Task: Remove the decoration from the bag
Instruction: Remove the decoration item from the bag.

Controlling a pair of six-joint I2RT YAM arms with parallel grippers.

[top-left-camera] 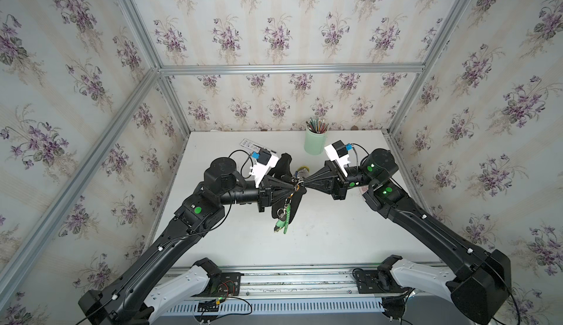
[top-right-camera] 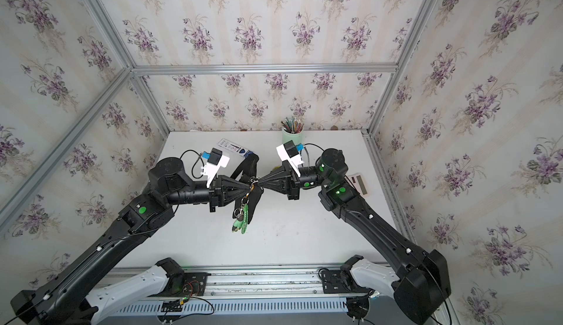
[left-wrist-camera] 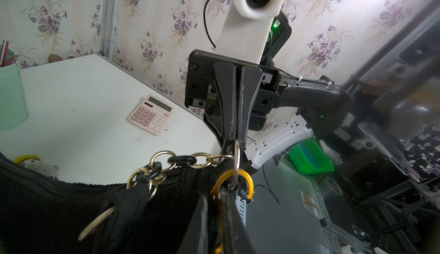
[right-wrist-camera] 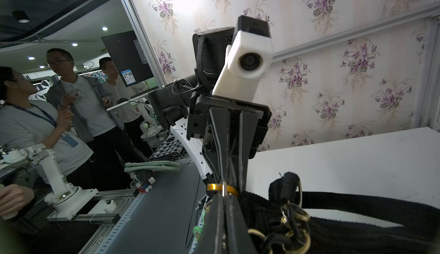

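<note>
The left claw, pressed together on the gold clip of the decoration, meets the right claw tip to tip above the middle of the white surface. The right claw is pinched on a thin silver ring that threads through that clip. The decoration, with its green strap and small green figure, dangles below the meeting point on the near side. It is hooked to the black bag through a short chain of rings. The bag sags beneath the two claws; whether it touches the surface cannot be told. A pink calculator lies at the right and a green pencil cup stands at the far edge. The job in hand appears to be working the clip off the ring. Done well, that would call for the right claw to hold the ring steady. The left would turn the clip until its gate meets the ring, then ease away in a short, gentle move. A hard pull would likely just drag the soft bag along.
</note>
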